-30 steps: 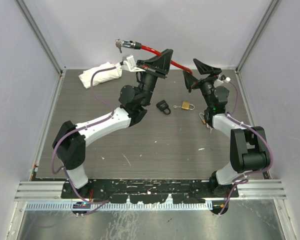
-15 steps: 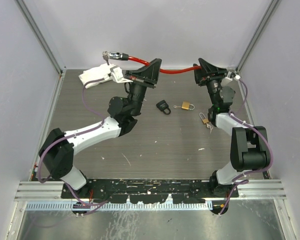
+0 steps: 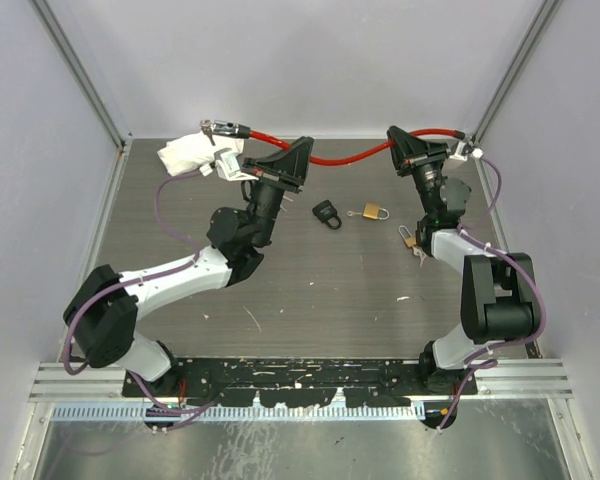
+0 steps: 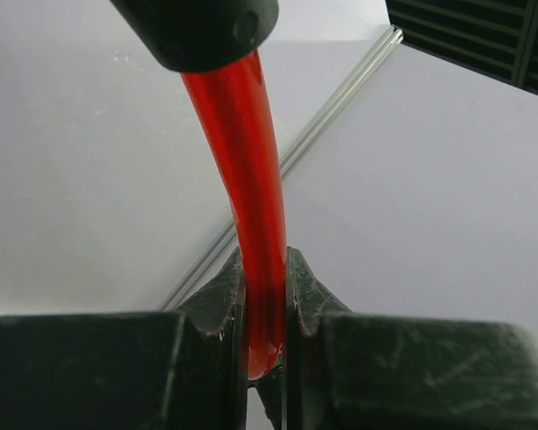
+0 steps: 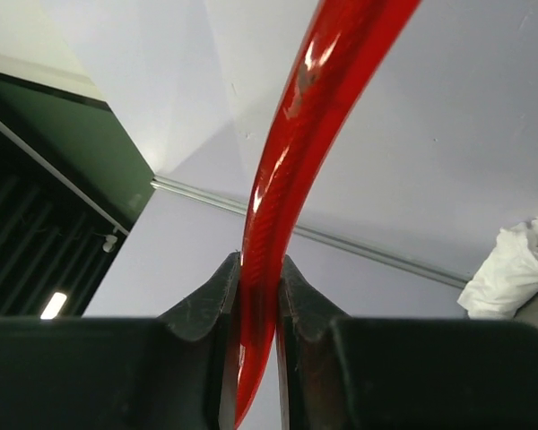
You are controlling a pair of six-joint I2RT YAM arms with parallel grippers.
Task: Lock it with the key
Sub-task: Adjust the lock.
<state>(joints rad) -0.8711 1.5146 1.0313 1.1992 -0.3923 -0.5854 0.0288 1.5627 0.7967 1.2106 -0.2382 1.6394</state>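
Cable (image 3: 350, 155) up off counter (image 3: 310, 290), strung between my arms. Left fingers (image 4: 222, 300) pinch it near lock head (image 3: 232, 129), key (image 3: 211, 126) apparently seated there. Right fingers (image 5: 217, 296) pinch it near free end. My plan: firm pinch both sides, steer free end to head, no twist.

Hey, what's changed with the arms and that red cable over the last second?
The right gripper closed onto the red cable, which it was not holding before. The left gripper, clamped on the cable throughout, swung to the left, carrying the cable's lock end left and down in the top view. The brass padlock, small black object and white cloth stayed put.
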